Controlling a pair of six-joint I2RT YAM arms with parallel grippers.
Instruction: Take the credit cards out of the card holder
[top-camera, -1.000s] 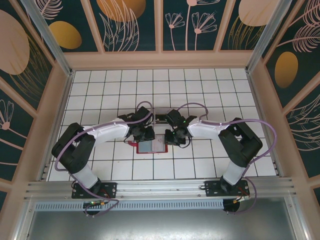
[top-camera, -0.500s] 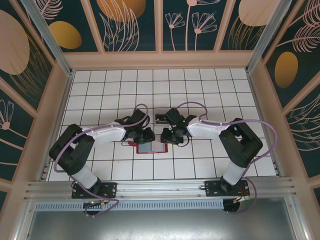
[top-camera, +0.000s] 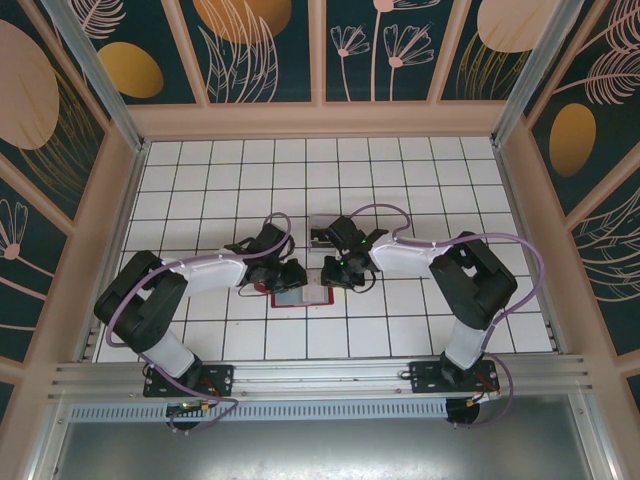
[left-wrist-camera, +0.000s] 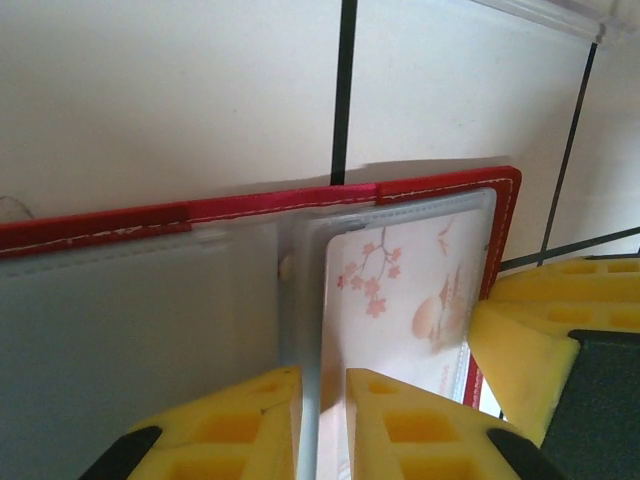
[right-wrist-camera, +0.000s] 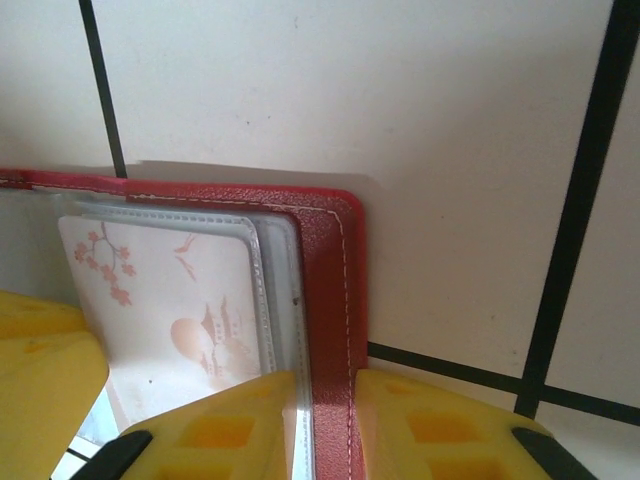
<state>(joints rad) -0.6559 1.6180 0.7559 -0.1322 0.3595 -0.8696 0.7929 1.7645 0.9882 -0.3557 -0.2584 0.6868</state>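
While the left hand (left-wrist-camera: 322, 390) is part open over a clear sleeve (left-wrist-camera: 300, 310) of the card holder (left-wrist-camera: 300, 207), its yellow fingers sit a little apart with an open gap between them. Over to the right hand (right-wrist-camera: 328, 395): it's clamped on the holder's red outer edge, with the stitched cover and a sleeve rim caught between its two pads. Both hands are down low and close to each other, and each wrist view catches a yellow finger of the other hand at its margin. Just beyond the fingers there's a credit card (left-wrist-camera: 400, 290), pale with a pink blossom-and-pagoda print. It's tucked inside the sleeve on the right half of the holder. The left half looks grey and cloudy, and what it holds is hard to tell. From above, the holder lies open and flat on the white tiled worktop (top-camera: 400, 180), right between the two hands, a little nearer the arm bases than the middle.
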